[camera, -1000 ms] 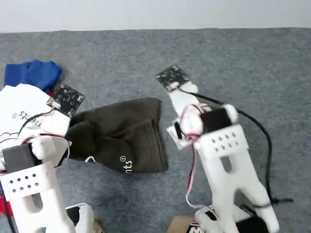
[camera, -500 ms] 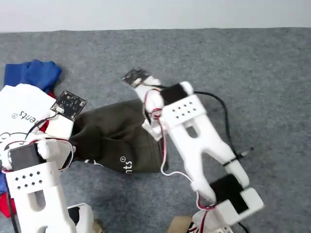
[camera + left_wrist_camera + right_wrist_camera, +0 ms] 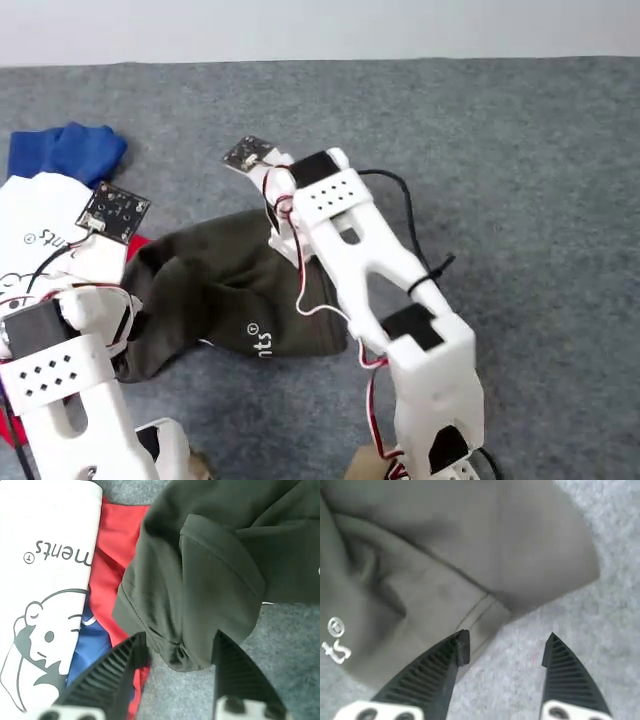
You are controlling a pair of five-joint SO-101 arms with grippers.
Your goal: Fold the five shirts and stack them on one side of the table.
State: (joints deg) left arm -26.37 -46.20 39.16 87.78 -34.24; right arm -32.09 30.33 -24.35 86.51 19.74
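A dark olive shirt lies crumpled in the middle of the grey table. In the left wrist view my left gripper is open, and a folded edge of the dark shirt lies between its fingers. Beside it lie a white printed shirt, a red shirt and a blue one. My right gripper is also open; it hovers over the hemmed corner of the dark shirt, one finger above cloth and the other above bare table. From above, the right arm covers that far right corner.
At the left edge of the table a white shirt lies over a red one, with a blue shirt behind. The left arm stands at the near left. Bare grey table stretches to the right.
The right arm has swung left from the open table to over the dark shirt's far right corner. The left arm has barely moved, and the shirt's left end now bunches toward it.
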